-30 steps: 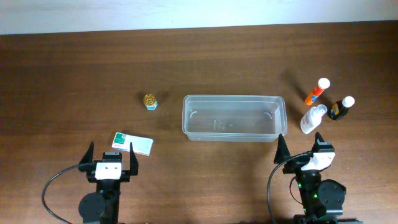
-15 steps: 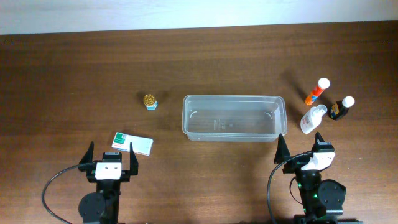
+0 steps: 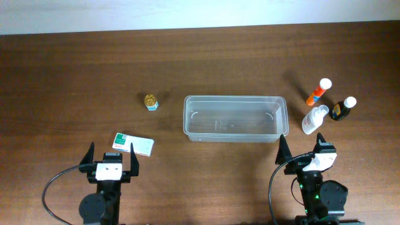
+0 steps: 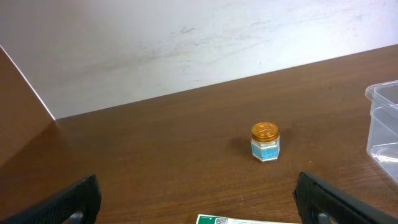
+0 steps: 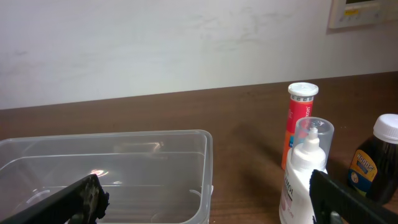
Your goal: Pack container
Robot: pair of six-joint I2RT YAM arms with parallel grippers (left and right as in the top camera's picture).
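The clear plastic container point(image 3: 234, 119) sits empty at the table's middle; its right end shows in the right wrist view point(image 5: 124, 168) and its corner in the left wrist view point(image 4: 384, 127). A small jar with a gold lid point(image 3: 150, 101) point(image 4: 265, 141) stands left of it. A green-and-white flat box point(image 3: 133, 144) point(image 4: 249, 219) lies in front of my left gripper point(image 3: 111, 157) point(image 4: 199, 205), which is open and empty. Right of the container stand a white spray bottle point(image 3: 314, 119) point(image 5: 305, 174), an orange tube point(image 3: 319, 91) point(image 5: 300, 121) and a dark bottle point(image 3: 342, 109) point(image 5: 375, 158). My right gripper point(image 3: 301, 150) point(image 5: 205, 205) is open and empty.
A white wall point(image 4: 186, 43) runs behind the table's far edge. Both arms rest at the near edge of the brown wooden table point(image 3: 75, 69).
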